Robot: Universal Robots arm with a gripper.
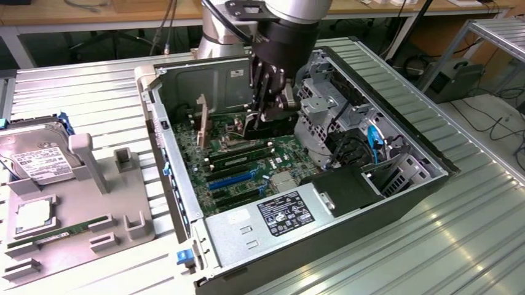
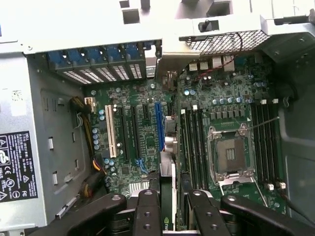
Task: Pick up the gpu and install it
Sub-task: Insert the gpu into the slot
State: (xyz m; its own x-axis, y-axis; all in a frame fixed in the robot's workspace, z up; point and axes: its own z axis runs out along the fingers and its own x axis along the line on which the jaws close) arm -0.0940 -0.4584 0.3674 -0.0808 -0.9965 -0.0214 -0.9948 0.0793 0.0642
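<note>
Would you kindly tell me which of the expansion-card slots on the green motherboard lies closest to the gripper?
The blue slot: it runs right beside the green gpu card held in the gripper; the black slots and the white slot sit farther off.

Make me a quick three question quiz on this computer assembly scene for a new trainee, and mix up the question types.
1. True or false: the hand grips the graphics card above the main board.
2. Which item lies on the grey tray at the exterior view's left? A) hard drive B) keyboard C) screwdriver
3. Fill in: apart from the white slot, the main board has one other brightly coloured long slot; its colour is ____.

Key: 1 true; 2 A; 3 blue.
</note>
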